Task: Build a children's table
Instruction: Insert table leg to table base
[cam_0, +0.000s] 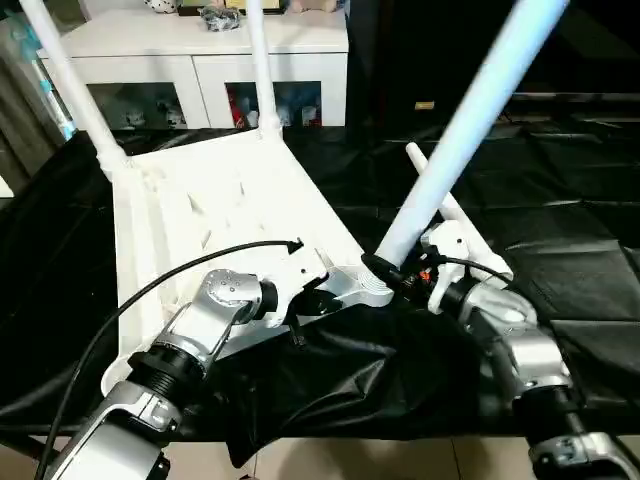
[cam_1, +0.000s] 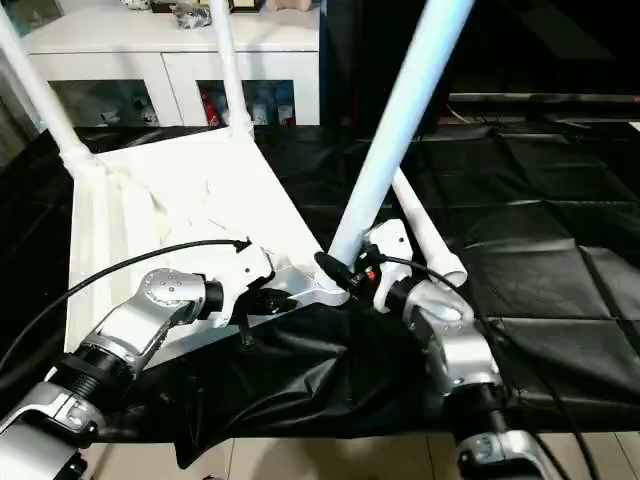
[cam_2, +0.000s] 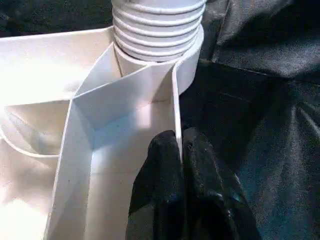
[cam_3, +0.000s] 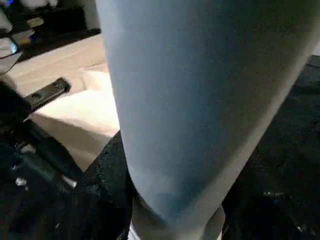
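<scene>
So the tabletop (cam_0: 215, 215) is lying upside down on the black-draped worktop (cam_0: 570, 250), ribbed underside up, off to the left and centre. Two legs (cam_0: 75, 95) are already standing in the far corner sockets, with a white cabinet (cam_0: 200, 60) behind them.

On the left, the left hand (cam_2: 181, 165) is being kept pinched nearly shut on the thin rim wall of the top, just beside the near right corner socket (cam_2: 155, 60). Pretty sure that's to stop the top sliding or tipping while the leg is being worked in. The forearm is being reached in low from the near left, wrist bent toward the corner.

Right of that, a third leg (cam_0: 470, 120) is being held tilted, top end leaning far and right, threaded bottom end sitting at that same socket. The right hand (cam_0: 385, 270) is being kept about half open around its lower end, likely to steer it in. One more leg (cam_0: 455, 225) is lying loose on the cloth just behind.
</scene>
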